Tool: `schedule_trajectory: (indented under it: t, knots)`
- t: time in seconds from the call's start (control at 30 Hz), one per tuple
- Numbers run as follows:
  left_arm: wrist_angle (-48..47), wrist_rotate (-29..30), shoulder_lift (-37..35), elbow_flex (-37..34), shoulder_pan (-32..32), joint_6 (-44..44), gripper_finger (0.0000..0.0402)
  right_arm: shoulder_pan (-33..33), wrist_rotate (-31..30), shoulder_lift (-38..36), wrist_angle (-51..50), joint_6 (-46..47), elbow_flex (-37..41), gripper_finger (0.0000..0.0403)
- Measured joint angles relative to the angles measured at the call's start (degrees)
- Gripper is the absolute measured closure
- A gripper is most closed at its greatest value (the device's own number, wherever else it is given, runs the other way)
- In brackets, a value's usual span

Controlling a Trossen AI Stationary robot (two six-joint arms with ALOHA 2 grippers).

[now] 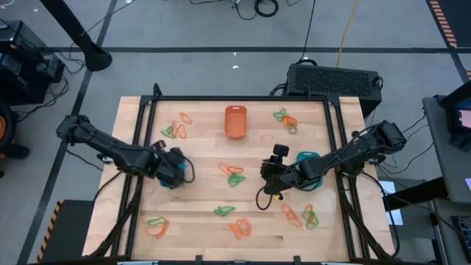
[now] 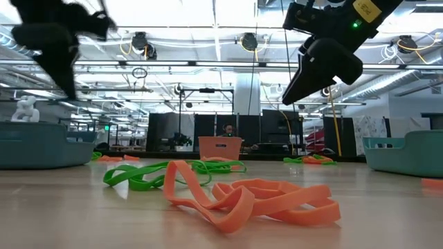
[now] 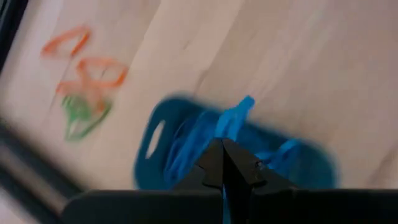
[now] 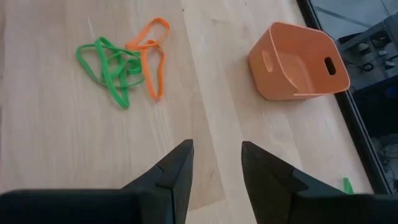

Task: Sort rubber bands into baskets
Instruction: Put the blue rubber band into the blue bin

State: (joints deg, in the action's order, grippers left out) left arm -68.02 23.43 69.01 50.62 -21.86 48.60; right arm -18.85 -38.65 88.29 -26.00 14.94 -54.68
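Observation:
My left gripper (image 3: 224, 152) is shut on a blue rubber band (image 3: 235, 119) above the blue basket (image 3: 149, 146), which holds more blue bands. In the high view this gripper (image 1: 174, 168) hangs at the table's left, hiding most of the blue basket (image 1: 163, 175). My right gripper (image 4: 216, 163) stands open over bare wood right of centre (image 1: 271, 174), touching nothing. Beside it is the teal basket (image 1: 307, 157). The orange basket (image 1: 235, 121) stands empty at the far middle. Orange and green rubber bands (image 4: 124, 65) lie loose on the table. My left gripper pinches the blue rubber band between its two shut fingertips, coming from above and pointing steeply down. A loop of the band (image 3: 241, 109) sticks out beyond the tips over the blue basket. The view is blurred, so which part of the band is held cannot be told.
Small heaps of orange and green bands lie at the far left (image 1: 174, 129), far right (image 1: 287, 119), centre (image 1: 232, 174) and along the near edge (image 1: 156, 226) (image 1: 241, 228) (image 1: 302, 216). A black frame (image 1: 243, 98) borders the table. Black cables hang from both arms.

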Motion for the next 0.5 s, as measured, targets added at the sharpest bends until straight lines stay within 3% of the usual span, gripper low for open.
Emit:
schedule_trajectory:
  t: [0.5]
  knots:
    - [0.4,-2.4,0.2,-7.9,-0.7,5.1,0.0387,0.0,0.0,0.0,1.6,-0.1,0.0,0.0275]
